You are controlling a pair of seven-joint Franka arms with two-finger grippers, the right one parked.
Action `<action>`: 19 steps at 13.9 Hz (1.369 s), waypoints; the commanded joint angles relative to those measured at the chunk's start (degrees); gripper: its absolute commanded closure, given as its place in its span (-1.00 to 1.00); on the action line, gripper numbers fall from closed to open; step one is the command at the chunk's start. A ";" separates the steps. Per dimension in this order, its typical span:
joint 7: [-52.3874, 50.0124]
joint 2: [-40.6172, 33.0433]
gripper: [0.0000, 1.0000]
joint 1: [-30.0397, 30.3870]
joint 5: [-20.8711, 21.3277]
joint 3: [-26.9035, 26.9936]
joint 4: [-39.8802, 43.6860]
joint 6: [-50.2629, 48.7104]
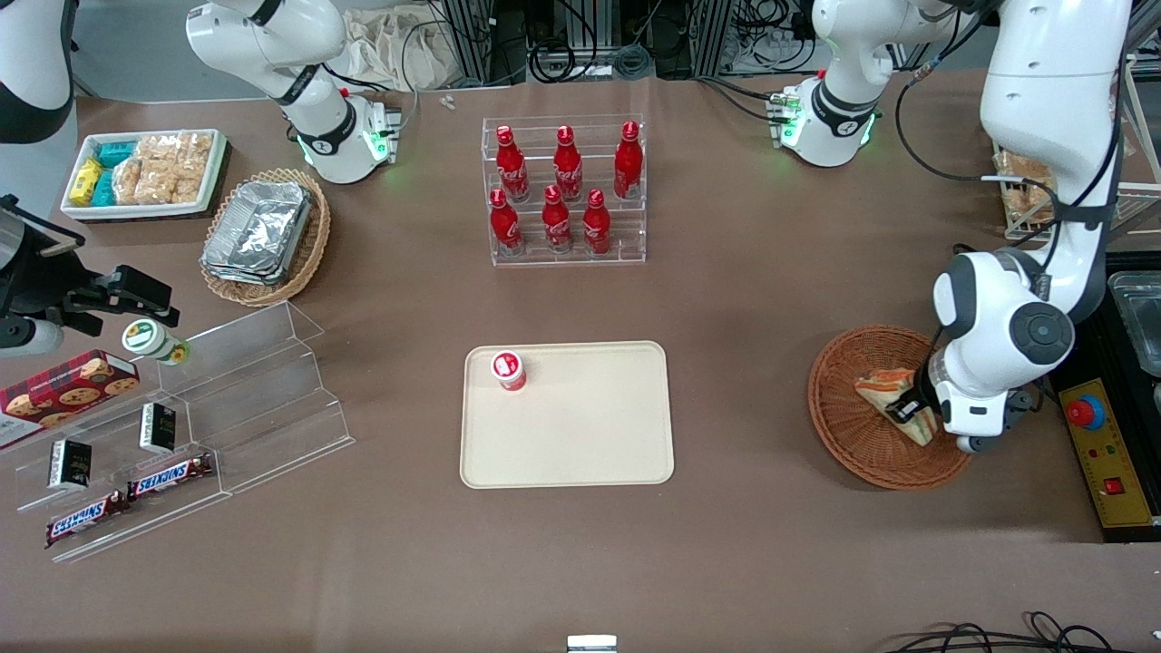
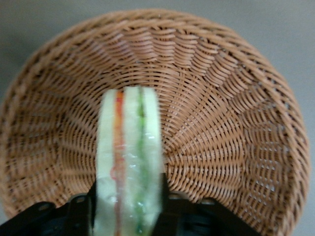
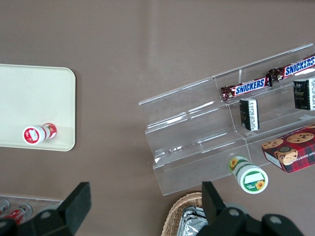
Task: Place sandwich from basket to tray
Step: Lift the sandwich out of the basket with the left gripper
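The sandwich, a wrapped white-bread wedge with orange and green filling, lies in the reddish-brown wicker basket toward the working arm's end of the table. My left gripper is down in the basket and shut on the sandwich. In the left wrist view the sandwich stands edge-on between the black fingers, with the basket weave around it. The cream tray lies flat at the table's middle, also seen in the right wrist view.
A small red-and-white cup stands on the tray's corner. A clear rack of red bottles stands farther from the front camera than the tray. A yellow control box with a red button lies beside the basket.
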 commanded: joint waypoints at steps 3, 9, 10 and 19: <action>-1.80 -8.86 1.00 -0.65 0.44 -0.37 6.18 -17.98; -2.87 -9.31 1.00 -1.54 0.00 -9.05 32.38 -49.55; -2.78 -9.58 1.00 -1.54 -0.18 -11.51 32.92 -50.36; -2.43 1.05 1.00 -6.88 1.22 -26.29 40.22 -47.74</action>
